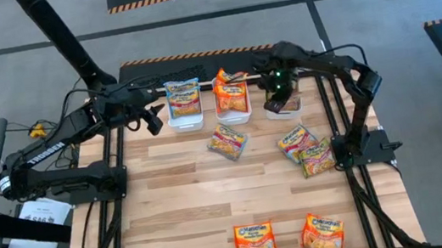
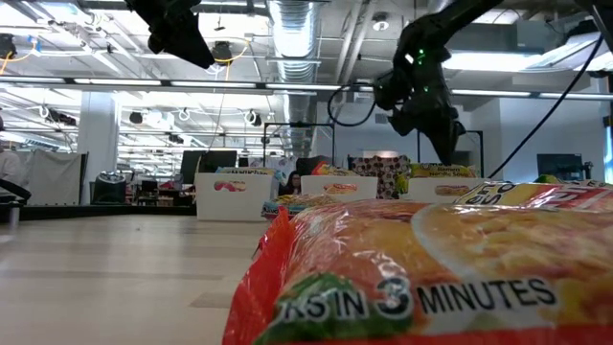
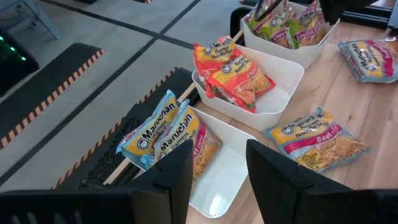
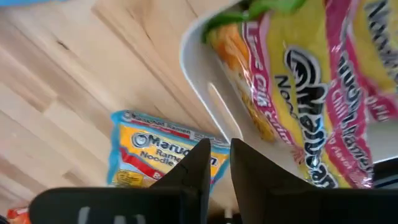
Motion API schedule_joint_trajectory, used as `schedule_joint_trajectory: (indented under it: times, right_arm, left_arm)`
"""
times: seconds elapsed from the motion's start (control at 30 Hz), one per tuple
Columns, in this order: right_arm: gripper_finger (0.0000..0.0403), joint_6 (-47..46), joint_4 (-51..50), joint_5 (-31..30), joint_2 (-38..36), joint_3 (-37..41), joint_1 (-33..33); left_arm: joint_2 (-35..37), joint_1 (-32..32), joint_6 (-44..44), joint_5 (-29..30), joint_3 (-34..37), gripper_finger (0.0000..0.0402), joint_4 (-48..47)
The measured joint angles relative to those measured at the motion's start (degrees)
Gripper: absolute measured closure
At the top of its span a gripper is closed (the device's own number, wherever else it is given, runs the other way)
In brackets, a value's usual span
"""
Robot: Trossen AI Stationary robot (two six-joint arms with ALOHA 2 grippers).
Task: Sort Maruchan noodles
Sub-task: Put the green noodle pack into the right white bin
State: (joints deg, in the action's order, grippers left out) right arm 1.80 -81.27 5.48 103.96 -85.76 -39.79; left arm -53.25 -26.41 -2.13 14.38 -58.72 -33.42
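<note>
Right gripper (image 1: 279, 99), fingers nearly pressed together and holding nothing, hovers over the white tray (image 1: 285, 113) of green-yellow noodle packets (image 3: 292, 28); left gripper (image 1: 152, 120) waits spread beside the trays

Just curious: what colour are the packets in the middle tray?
Orange-red packets, clearest in the left wrist view.

Overhead, one camera looks straight down on my whole bench (image 1: 214, 202). A low one sits at bench height, right against an orange packet (image 2: 431, 278). My wrist cameras peer in close; both catch the green-yellow tray (image 3: 292, 53).
</note>
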Motion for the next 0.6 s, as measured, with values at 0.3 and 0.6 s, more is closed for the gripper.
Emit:
schedule_joint_trajectory:
  times: [0.3, 0.6]
  right_arm:
    - [0.0317, 0.33, 6.48, -0.97, -0.04, 5.80, -2.04]
    - [0.0317, 0.29, 13.16, -3.13, 0.33, 9.10, -3.93]
  left_arm:
    - [0.00, 0.00, -0.15, 0.01, 0.00, 0.0265, 1.89]
    - [-0.02, 0.00, -0.20, 0.01, 0.00, 0.0265, 3.48]
